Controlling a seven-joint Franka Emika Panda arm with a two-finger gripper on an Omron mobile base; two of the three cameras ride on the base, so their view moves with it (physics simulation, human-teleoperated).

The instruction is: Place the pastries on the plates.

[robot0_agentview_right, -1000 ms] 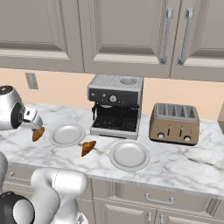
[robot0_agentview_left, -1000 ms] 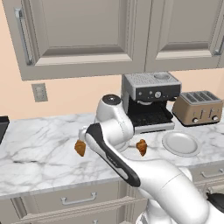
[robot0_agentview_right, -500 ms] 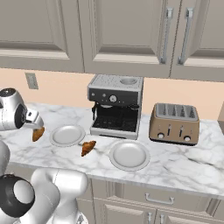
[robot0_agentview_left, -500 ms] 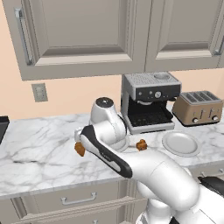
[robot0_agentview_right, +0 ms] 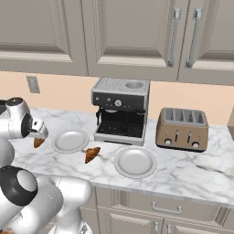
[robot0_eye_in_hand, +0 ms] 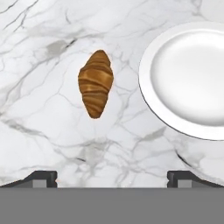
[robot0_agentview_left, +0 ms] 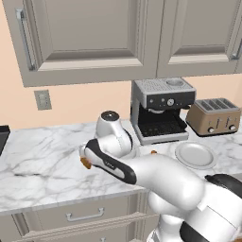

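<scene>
- Left base view: arm leans over the marble counter point(robot0_agentview_left: 42, 156), one pastry point(robot0_agentview_left: 85, 163) peeking beside it; open counter stretches left.
- Right base view: second pastry point(robot0_agentview_right: 92, 154) lies between two plates point(robot0_agentview_right: 70, 141) point(robot0_agentview_right: 135, 162), touching neither.
- Hand view: end effector point(robot0_eye_in_hand: 112, 177) fingers wide apart, empty, above the pastry beside a plate's rim.

Countertop point(robot0_eye_in_hand: 43, 131): white marble look, grey veins, smooth. Plate point(robot0_eye_in_hand: 192, 78): glossy, ceramic-like. Croissant point(robot0_eye_in_hand: 95, 83): ridged brown crust. Coffee machine point(robot0_agentview_right: 121, 109): brushed metal. Toaster point(robot0_agentview_right: 182, 129): bronze, satin. Cabinets point(robot0_agentview_left: 90, 38): matt painted.
</scene>
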